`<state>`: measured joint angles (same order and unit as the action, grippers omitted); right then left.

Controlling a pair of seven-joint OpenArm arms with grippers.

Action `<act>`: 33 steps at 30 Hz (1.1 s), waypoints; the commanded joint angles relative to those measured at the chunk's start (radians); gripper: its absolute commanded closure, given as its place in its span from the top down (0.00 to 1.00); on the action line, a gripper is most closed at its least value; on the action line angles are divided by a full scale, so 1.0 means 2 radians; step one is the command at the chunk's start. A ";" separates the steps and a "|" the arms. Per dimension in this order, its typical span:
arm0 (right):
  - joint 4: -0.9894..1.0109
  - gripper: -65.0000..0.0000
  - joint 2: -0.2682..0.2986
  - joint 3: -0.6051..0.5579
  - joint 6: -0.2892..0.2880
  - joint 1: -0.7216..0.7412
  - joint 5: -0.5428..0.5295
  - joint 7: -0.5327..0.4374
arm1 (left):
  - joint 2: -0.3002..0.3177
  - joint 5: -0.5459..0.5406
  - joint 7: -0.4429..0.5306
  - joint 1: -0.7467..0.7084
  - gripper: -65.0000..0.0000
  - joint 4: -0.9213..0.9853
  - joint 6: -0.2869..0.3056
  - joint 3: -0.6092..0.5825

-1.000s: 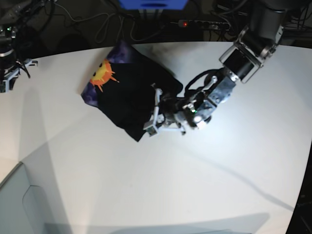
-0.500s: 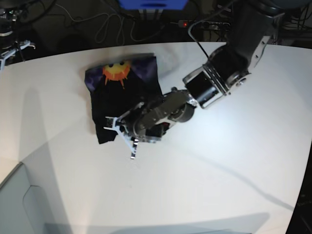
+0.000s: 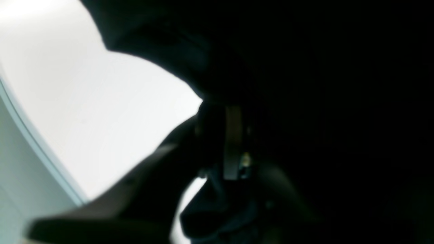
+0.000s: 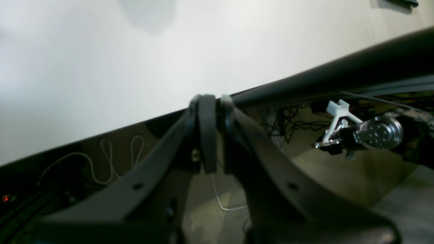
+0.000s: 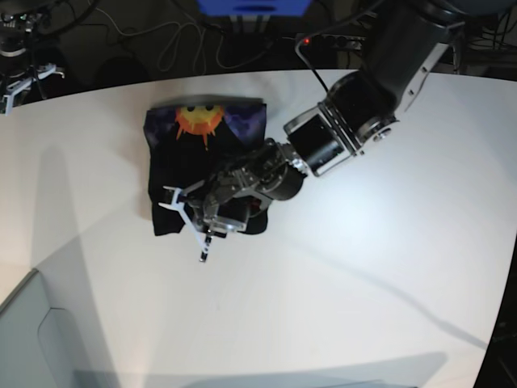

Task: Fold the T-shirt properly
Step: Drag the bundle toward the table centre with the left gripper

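The black T-shirt lies as a compact fold on the white table, its orange sun print on the far edge. My left gripper sits low over the fold's near right corner, its white fingers spread across the hem. In the left wrist view black T-shirt cloth fills most of the picture around the fingertips; whether they pinch it is hidden in the dark. My right gripper is shut on nothing, off the table's far left corner.
A power strip with a red light and cables lie behind the table's far edge. A blue box sits at the top. A grey panel stands at the near left corner.
The left arm has swung left across the table with the T-shirt, which turned so the sun print faces the far edge. The fold now lies flatter and squarer.
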<state>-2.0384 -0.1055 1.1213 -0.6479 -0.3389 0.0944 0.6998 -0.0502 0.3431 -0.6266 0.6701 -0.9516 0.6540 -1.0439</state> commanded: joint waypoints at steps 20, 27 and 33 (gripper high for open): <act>-0.009 0.00 0.002 -0.001 -0.001 -0.004 -0.004 -0.010 | 0.052 -0.011 -0.029 0.015 0.47 -0.148 0.019 0.055; -0.009 0.00 -0.007 -0.003 -0.002 -0.004 -0.004 -0.010 | 0.075 -0.012 -0.031 0.012 0.47 -0.189 0.019 0.070; -0.009 0.00 -0.007 -0.037 -0.002 -0.020 -0.004 -0.010 | 0.072 -0.015 -0.031 -0.021 0.48 -0.190 0.022 0.135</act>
<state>-2.0384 -0.1303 1.0416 -0.6483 -0.3740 0.0948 0.6998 0.1043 0.3134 -0.6926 0.5922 -1.3155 0.7044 -0.7818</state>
